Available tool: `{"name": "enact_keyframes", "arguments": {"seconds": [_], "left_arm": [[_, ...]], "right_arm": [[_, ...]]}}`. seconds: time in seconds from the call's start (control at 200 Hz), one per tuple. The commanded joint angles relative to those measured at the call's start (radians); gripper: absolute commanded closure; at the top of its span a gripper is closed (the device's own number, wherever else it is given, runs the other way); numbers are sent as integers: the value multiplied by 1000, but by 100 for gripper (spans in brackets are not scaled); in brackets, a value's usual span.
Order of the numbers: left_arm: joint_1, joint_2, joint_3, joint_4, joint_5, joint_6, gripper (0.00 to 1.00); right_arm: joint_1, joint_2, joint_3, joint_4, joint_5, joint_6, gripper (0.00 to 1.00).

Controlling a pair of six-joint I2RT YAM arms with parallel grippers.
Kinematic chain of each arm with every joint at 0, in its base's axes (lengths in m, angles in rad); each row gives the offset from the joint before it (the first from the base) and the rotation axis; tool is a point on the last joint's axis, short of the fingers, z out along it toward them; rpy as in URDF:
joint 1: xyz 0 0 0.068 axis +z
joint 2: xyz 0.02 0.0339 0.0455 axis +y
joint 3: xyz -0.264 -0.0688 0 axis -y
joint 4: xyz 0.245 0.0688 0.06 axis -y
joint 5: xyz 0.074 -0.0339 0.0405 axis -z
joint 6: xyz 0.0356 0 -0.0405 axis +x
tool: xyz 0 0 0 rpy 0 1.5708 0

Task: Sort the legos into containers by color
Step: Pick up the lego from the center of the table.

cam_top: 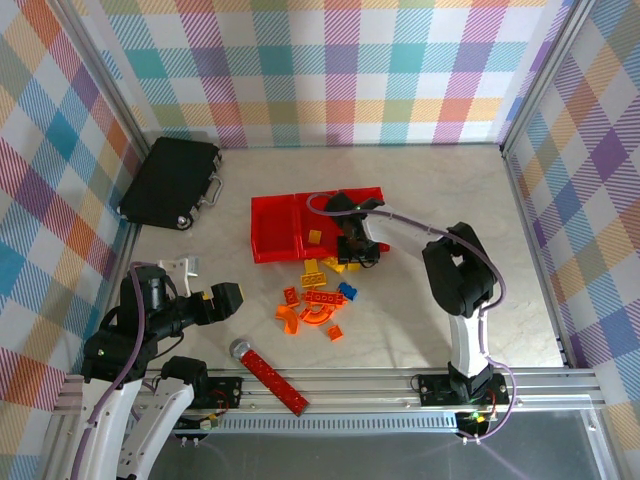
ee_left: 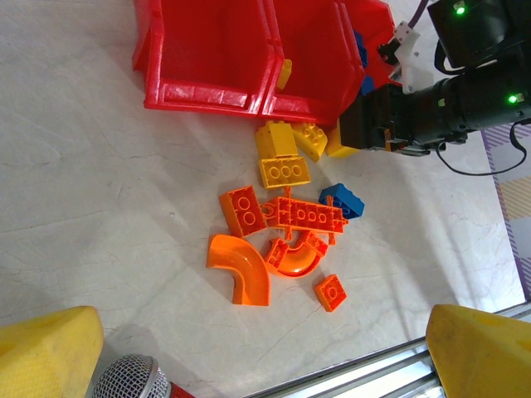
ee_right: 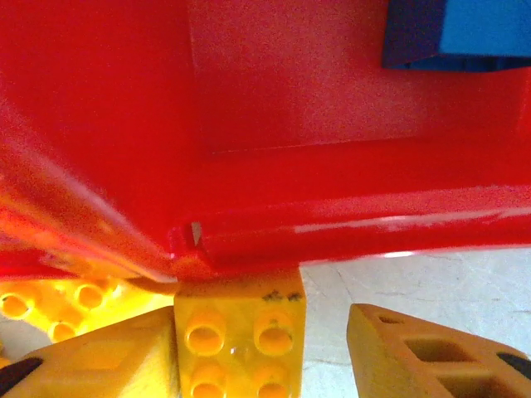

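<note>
Left wrist view showed your left gripper [ee_left: 267, 332] nearest the arm bases. Its fingers stood wide apart with nothing between them. The silver end of the red bar [ee_left: 133, 377] lay just beside one finger.

Beyond it, the loose legos [ee_left: 290, 224] lay clustered on the table [ee_left: 99, 207]. They included an orange arch [ee_left: 241, 269], an orange plate [ee_left: 309, 215] and a blue brick [ee_left: 343, 201], some touching one another.

Farther on, your right gripper [ee_right: 261, 332] straddled a yellow brick [ee_right: 241, 344] that sat against the front wall of the containers [ee_right: 332, 166]. One finger lay against the brick. The other stood clear of it, so the brick was bracketed but not clamped.

You could judge the bricks to be light, rigid and smooth-sided.
- Grip across two flat side walls, never across the studs.
- Expect the arch to slip on its curve, so take it by its flat faces.
- Draw the yellow brick away from the container lip before you lift, or it could catch.

A blue piece [ee_right: 473, 29] lay in the bin above it. The black case [cam_top: 170, 180] lay farthest away.
</note>
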Motion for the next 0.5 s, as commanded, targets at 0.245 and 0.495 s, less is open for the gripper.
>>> {"name": "enact_keyframes", "arguments": {"seconds": [0.245, 0.495], "left_arm": [[-10, -12, -8, -5, -6, -10, 0], [-9, -14, -9, -3, -7, -10, 0]], "right_arm": [[6, -6, 17, -14, 42, 11, 63], [10, -120, -8, -41, 37, -17, 76]]}}
